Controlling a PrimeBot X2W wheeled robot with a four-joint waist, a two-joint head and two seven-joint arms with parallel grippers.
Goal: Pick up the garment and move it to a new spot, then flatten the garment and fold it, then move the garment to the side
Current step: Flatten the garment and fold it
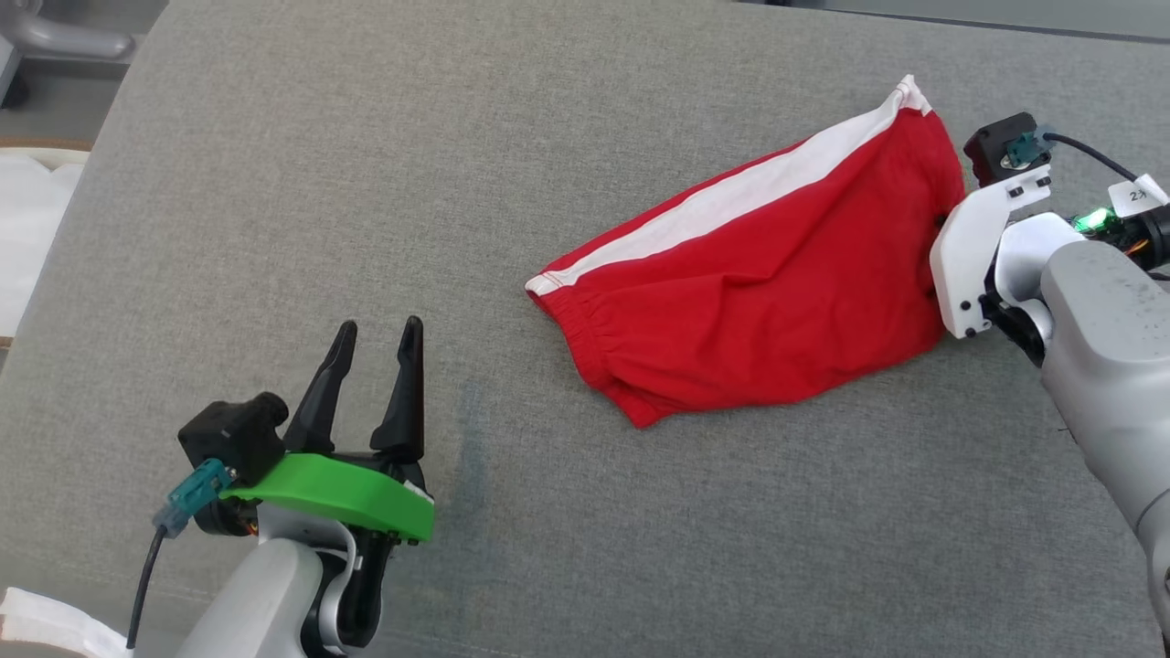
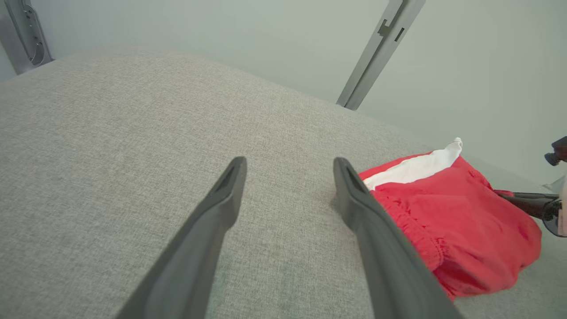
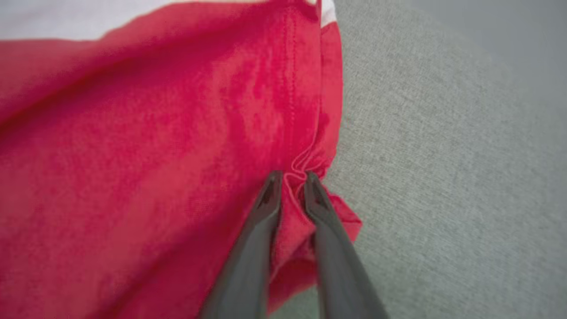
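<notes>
The garment [image 1: 768, 274] is a pair of red shorts with a white side stripe, lying crumpled on the grey cloth surface [image 1: 366, 183] at centre right. My right gripper [image 3: 293, 177] is shut on a bunched fold of the garment [image 3: 177, 155] at its hem edge; in the head view the white wrist housing [image 1: 969, 256] sits at the garment's right end and hides the fingers. My left gripper [image 1: 375, 340] stands open at the lower left, well away from the shorts. From the left wrist, the garment [image 2: 452, 217] lies to the right of the open gripper [image 2: 288, 166], apart from it.
The grey surface's left edge runs diagonally at the upper left, with a pale floor and a white object [image 1: 27, 228] beyond. A grey metal post [image 2: 376, 53] stands behind the surface against a pale wall. Bare cloth lies left of and in front of the shorts.
</notes>
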